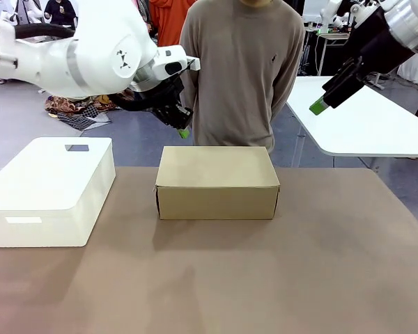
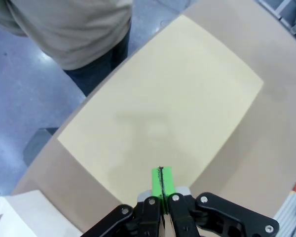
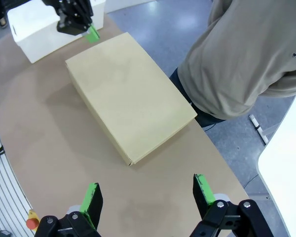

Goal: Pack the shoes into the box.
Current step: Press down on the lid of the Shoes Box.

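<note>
Left gripper [image 1: 183,131] hangs just above the far left corner of the shoebox [image 1: 217,182], its green pads [image 2: 161,181] pressed flat together with nothing between them. From my seat the right gripper [image 3: 149,196] is well up and off to the right of the shoebox, fingers spread wide and empty.

The shoebox sits shut in the middle of the brown table [image 1: 265,278], its lid flap lying flat, with the white plastic box [image 1: 52,189] off to its left and a person [image 1: 242,69] standing just behind it. I see no shoes outside it, so I judge they are inside or yet to come.

I expect the cardboard to be light and fairly stiff across the panels but easy to crease at edges, and smooth enough for a pad to slide on. If I have to lift the lid, I would take it at the free front lip, with a thin pinch rather than a squeeze on the walls. Which long side carries the hinge I cannot tell.

The front view gives me the shoebox's front wall and how high each gripper rides. The left wrist view looks straight down on the lid and shows a faint shadow there. The right wrist view takes in the whole shoebox top and near corner seam, plus the left gripper beyond its far corner.
</note>
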Tool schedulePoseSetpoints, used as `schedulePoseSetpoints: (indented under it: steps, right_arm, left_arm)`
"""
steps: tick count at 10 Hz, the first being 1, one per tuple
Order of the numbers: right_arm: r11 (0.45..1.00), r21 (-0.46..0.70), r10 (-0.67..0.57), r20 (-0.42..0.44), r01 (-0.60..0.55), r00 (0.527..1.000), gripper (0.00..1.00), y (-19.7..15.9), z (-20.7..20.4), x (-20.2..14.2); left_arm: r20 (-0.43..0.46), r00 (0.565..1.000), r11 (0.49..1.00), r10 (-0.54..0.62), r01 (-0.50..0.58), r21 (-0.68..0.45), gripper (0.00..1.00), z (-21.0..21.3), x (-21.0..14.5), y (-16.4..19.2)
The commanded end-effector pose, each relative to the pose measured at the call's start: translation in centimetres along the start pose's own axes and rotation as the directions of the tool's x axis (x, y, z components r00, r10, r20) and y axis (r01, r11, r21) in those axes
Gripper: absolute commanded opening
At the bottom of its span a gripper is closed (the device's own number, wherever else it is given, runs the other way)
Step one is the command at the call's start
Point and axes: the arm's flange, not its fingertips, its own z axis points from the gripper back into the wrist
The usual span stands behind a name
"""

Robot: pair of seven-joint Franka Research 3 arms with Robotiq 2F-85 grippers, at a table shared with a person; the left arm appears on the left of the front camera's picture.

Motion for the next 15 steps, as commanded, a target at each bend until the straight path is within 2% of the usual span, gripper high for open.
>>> schedulePoseSetpoints:
  steps: [1,3,4,9,12,15]
  right_arm:
    - [1.0,-0.001,-0.006,-0.008,0.006,1.0,0.97,-0.2,0.1,0.2]
    - [1.0,-0.001,-0.006,-0.008,0.006,1.0,0.97,-0.2,0.1,0.2]
    - [1.0,-0.001,-0.006,-0.008,0.006,1.0,0.97,-0.2,0.1,0.2]
    - [1.0,-0.001,-0.006,-0.008,0.006,1.0,0.97,-0.2,0.1,0.2]
    - [1.0,-0.001,-0.006,-0.008,0.006,1.0,0.97,-0.2,0.1,0.2]
    - [1.0,-0.001,-0.006,-0.008,0.006,1.0,0.97,-0.2,0.1,0.2]
  left_arm:
    - [-0.046,0.999,1.0,0.01,-0.009,0.025,0.0,-0.9,2.4,-0.3]
    - [-0.07,0.997,1.0,-0.014,0.013,-0.011,0.0,-1.7,3.1,-0.5]
    - [-0.032,0.999,1.0,-0.004,0.004,0.011,0.0,-1.4,1.8,-0.2]
    - [-0.032,0.999,1.0,-0.004,0.004,0.011,0.0,-1.4,1.8,-0.2]
    - [-0.068,0.997,0.999,-0.036,0.036,-0.001,0.0,-3.4,5.2,-0.2]
    - [-0.125,0.992,0.999,-0.03,0.031,0.01,0.0,-7.2,8.7,0.4]
